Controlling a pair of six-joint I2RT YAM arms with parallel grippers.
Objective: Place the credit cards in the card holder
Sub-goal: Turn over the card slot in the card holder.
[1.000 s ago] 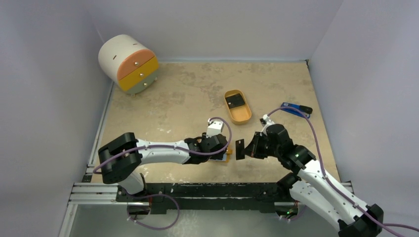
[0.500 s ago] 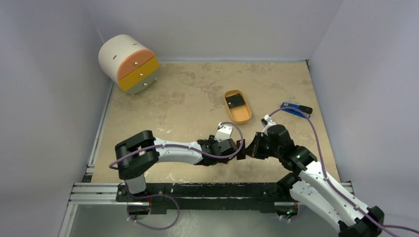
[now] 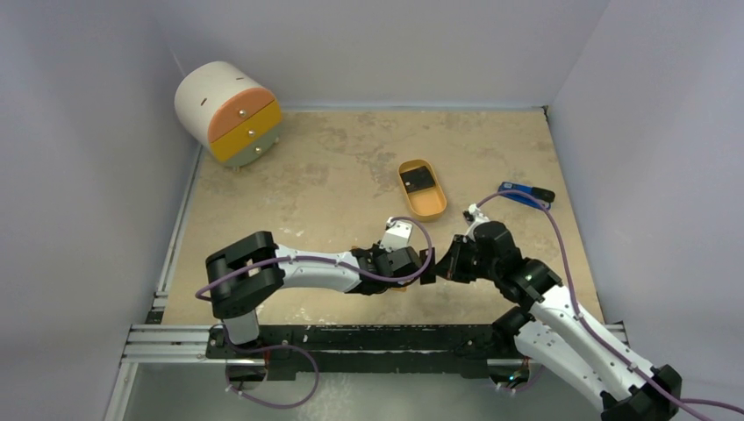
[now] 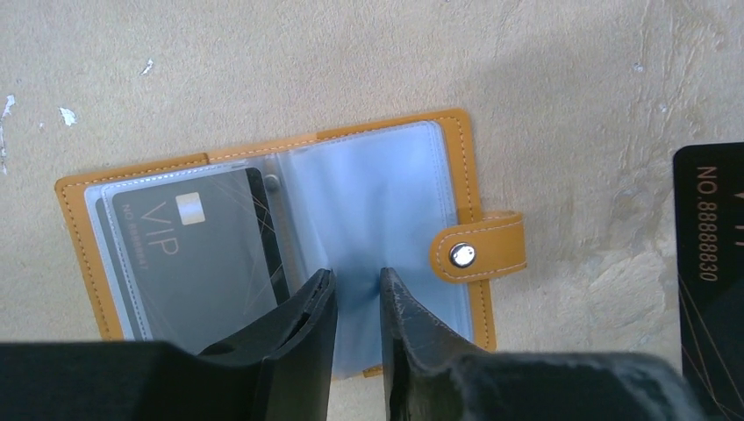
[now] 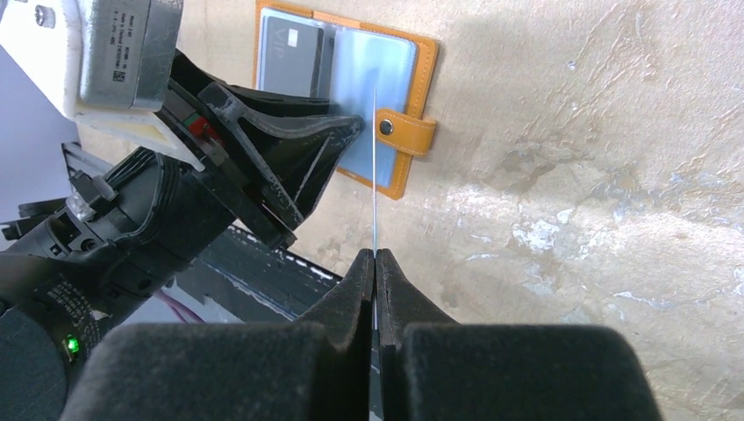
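The card holder (image 4: pixel 456 158) lies open on the table, orange with pale blue sleeves, and also shows in the right wrist view (image 5: pixel 421 61). One dark VIP credit card (image 4: pixel 189 254) sits in its left sleeve. My left gripper (image 4: pixel 355 276) is over the right half, its jaws nearly together and closing over a blue sleeve. My right gripper (image 5: pixel 375 254) is shut on a second black credit card (image 5: pixel 375 158), held on edge just right of the holder's snap tab (image 4: pixel 478 250). That card shows at the right edge of the left wrist view (image 4: pixel 711 263). A third card (image 3: pixel 418 180) lies in the tray.
An orange oval tray (image 3: pixel 430 209) stands behind the grippers. A blue-and-black gadget (image 3: pixel 525 194) lies at the right. A round white drawer unit (image 3: pixel 230 112) with orange and yellow drawers stands at the back left. In the top view both grippers meet near the front edge.
My left gripper has moved right toward the right gripper's card and now covers the card holder in the top view. In the last half second my left gripper went down and partly closed.
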